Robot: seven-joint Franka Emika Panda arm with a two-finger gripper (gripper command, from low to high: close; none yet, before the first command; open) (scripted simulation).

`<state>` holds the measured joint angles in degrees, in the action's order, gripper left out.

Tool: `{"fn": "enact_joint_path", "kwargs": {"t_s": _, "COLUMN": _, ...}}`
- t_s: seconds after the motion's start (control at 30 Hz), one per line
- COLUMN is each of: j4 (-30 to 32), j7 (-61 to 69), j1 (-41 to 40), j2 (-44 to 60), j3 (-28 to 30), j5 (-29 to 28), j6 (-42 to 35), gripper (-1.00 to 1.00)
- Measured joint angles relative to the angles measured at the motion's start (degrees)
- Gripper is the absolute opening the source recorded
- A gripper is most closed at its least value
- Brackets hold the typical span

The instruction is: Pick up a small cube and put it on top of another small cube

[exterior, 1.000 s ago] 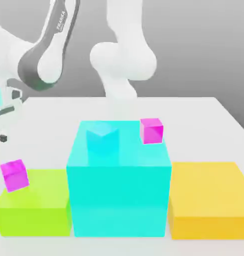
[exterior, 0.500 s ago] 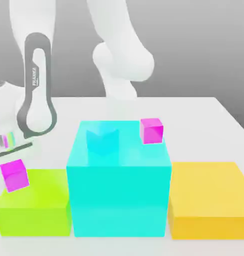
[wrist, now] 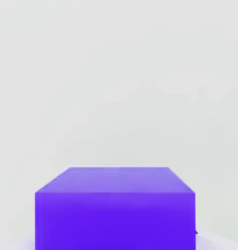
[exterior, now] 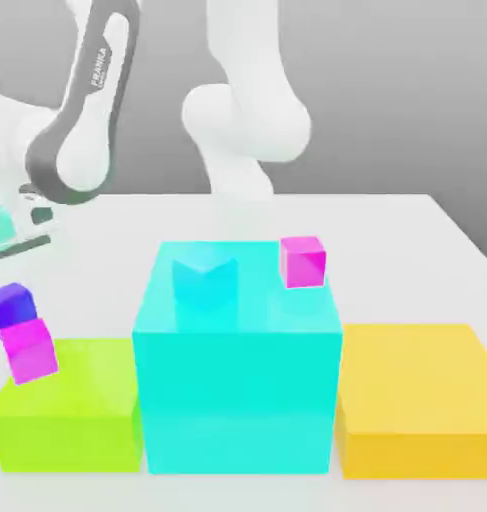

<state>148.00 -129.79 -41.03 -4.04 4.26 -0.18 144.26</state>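
The small blue-violet cube [exterior: 9,305] hangs at the exterior view's far left, just above and behind a small magenta cube [exterior: 31,350] that lies tilted on the low green block [exterior: 77,410]. My gripper [exterior: 8,283] reaches down to it from the hand at the left edge and is shut on it. In the hand view the blue-violet cube [wrist: 116,207] sits very close, square to the camera, against pale table. A second small magenta cube [exterior: 303,262] stands on the back right corner of the tall cyan block [exterior: 237,390].
A pale cyan cube [exterior: 204,276] rests on the cyan block's top, toward its left. A low yellow block [exterior: 417,400] adjoins the cyan block on the exterior view's right. The white table [exterior: 387,230] stretches behind. The arm's base [exterior: 242,130] rises at the back centre.
The arm's links have swung at the left. The blue-violet cube has come into the exterior view above the left magenta cube. The gripper has shut.
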Motion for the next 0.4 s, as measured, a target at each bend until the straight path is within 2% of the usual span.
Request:
{"fn": "enact_joint_path", "kwargs": {"t_s": 0.13, "j4": -3.6, "j7": -1.3, "j1": 2.9, "j2": -5.4, "j3": -3.1, "j5": 0.0, "j6": -9.1, "gripper": -1.00}}
{"fn": "enact_joint_path", "kwargs": {"t_s": 0.27, "j4": -2.2, "j7": -1.7, "j1": 3.5, "j2": -1.0, "j3": -3.9, "j5": 0.0, "j6": -3.4, "gripper": -1.00}}
{"fn": "enact_joint_path", "kwargs": {"t_s": 0.3, "j4": -1.8, "j7": -1.7, "j1": 3.4, "j2": 0.2, "j3": -4.1, "j5": 0.1, "j6": -1.8, "gripper": 1.00}}
{"fn": "enact_joint_path", "kwargs": {"t_s": 0.4, "j4": -1.8, "j7": -1.7, "j1": 3.4, "j2": 0.2, "j3": -4.1, "j5": 0.1, "j6": -1.8, "gripper": 1.00}}
